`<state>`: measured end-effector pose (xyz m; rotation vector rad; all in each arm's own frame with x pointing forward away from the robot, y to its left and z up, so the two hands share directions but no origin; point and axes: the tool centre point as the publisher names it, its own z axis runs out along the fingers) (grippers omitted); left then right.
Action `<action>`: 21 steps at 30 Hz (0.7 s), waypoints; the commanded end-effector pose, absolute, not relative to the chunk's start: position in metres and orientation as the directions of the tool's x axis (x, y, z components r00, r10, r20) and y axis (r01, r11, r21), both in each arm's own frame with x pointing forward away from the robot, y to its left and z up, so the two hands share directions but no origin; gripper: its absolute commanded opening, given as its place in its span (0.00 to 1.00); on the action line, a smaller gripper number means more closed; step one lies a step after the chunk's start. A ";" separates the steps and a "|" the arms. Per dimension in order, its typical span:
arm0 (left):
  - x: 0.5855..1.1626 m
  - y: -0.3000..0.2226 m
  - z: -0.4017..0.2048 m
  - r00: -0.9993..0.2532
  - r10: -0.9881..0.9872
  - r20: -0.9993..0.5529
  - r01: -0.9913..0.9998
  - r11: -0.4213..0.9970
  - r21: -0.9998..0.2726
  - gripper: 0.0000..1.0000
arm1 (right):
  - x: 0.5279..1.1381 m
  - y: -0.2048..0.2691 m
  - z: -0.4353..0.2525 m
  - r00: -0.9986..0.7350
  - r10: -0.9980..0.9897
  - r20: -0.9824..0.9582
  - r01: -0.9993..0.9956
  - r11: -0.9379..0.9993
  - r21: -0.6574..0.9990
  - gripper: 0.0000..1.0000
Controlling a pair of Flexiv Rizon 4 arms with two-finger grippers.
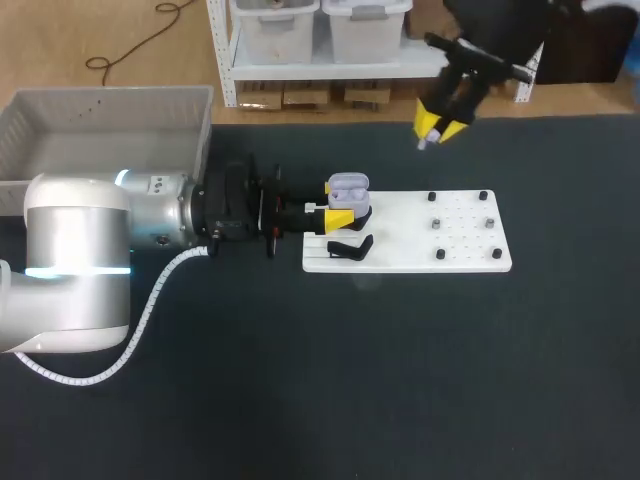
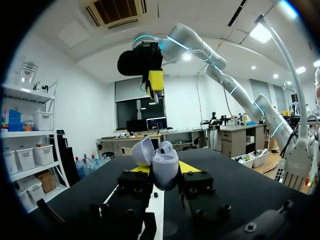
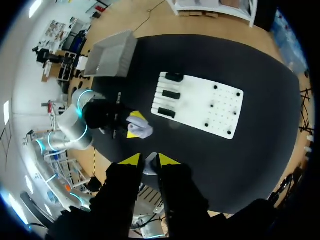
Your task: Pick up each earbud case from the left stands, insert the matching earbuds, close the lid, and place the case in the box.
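Sitting at the far left corner of the dark surface (image 1: 320,400), the grey box (image 1: 110,135) shows its open top. The left arm (image 1: 90,260) stretches rightward beside it, the left jaws pinching the lavender earbud case (image 1: 348,186) from two sides over the left end of the white board (image 1: 420,240). The case stands roughly upright between the yellow tips, mouth upward, lid (image 2: 142,150) swung back. A black stand (image 1: 350,247) sits just beside it on the board. Well apart, above the surface's far edge, the right jaws clamp a small pale earbud (image 1: 425,143), tips pointing down. A broad stretch of surface lies between board and near edge.
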<state>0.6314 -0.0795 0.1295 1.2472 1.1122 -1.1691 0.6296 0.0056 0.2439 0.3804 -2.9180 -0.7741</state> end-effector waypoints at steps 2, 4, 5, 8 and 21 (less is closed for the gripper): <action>0.630 -0.080 0.129 0.094 -0.028 -0.995 0.995 -0.016 0.094 0.00 | 0.638 0.037 0.242 -0.911 -0.385 0.148 -0.265 0.821 0.505 0.00; 0.630 -0.080 0.129 0.094 -0.028 -0.995 0.995 -0.016 0.094 0.00 | 0.636 0.045 0.240 -0.900 -0.404 0.161 -0.277 0.818 0.503 0.00; 0.630 -0.080 0.129 0.094 -0.028 -0.995 0.995 -0.016 0.094 0.00 | 0.635 0.047 0.239 -0.899 -0.405 0.166 -0.278 0.821 0.499 0.00; 0.630 -0.080 0.129 0.094 -0.028 -0.995 0.995 -0.016 0.094 0.00 | 0.635 0.047 0.239 -0.899 -0.405 0.166 -0.278 0.821 0.499 0.00; 0.630 -0.080 0.129 0.094 -0.028 -0.995 0.995 -0.016 0.094 0.00 | 0.635 0.047 0.239 -0.899 -0.405 0.166 -0.278 0.821 0.499 0.00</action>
